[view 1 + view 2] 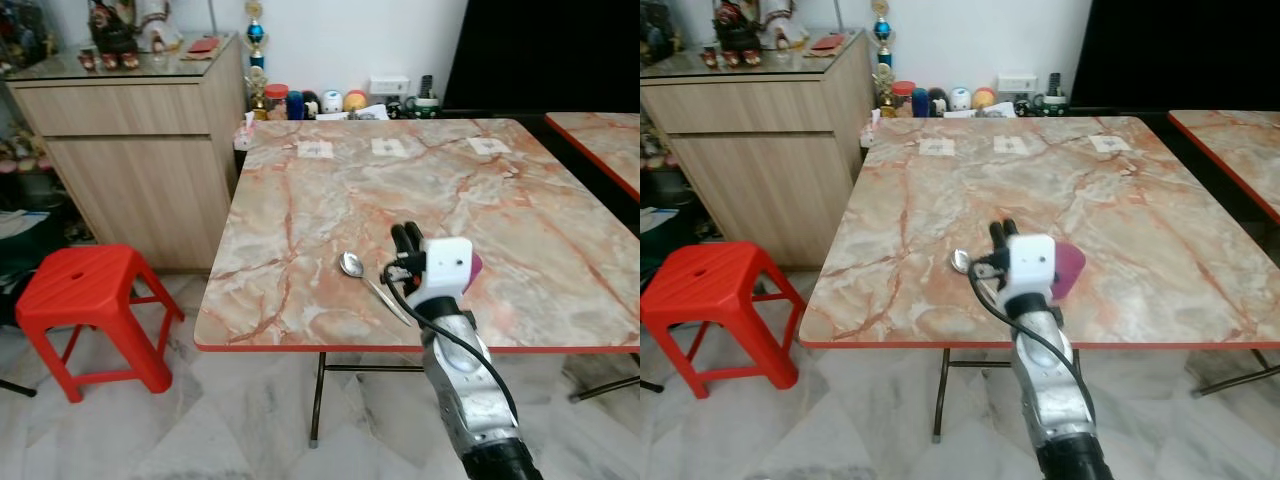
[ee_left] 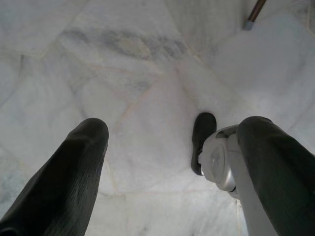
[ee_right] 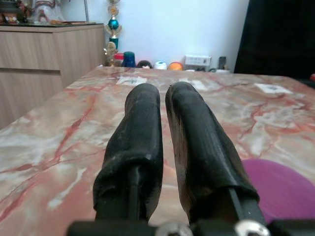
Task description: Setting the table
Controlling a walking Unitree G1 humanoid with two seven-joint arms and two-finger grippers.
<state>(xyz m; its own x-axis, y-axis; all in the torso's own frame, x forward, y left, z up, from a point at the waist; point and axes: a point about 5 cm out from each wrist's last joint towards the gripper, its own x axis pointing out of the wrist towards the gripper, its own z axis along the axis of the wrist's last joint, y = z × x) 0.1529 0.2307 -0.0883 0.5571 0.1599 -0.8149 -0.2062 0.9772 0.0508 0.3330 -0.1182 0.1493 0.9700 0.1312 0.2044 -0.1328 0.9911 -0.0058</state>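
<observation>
My right claw [image 1: 405, 236] is raised over the near part of the marble bench [image 1: 330, 190], its 2 black fingers [image 3: 142, 147] pressed almost together with nothing between them. Just beside it, toward my left, a metal spoon [image 1: 368, 280] lies flat on the bench, bowl pointing away from me and handle running back toward the near edge. A purple object [image 1: 1070, 268] sits on the bench right behind my wrist on the other side; I can't tell what it is. 3 small white cards [image 1: 393, 147] lie in a row near the far edge.

My left claw [image 2: 172, 162] hangs idle low over the pale marble floor [image 2: 123, 73], its fingers spread wide apart and holding nothing.

A red plastic stool [image 1: 90, 310] stands on the floor to my left of the bench, in front of a wooden cabinet [image 1: 140, 150].
</observation>
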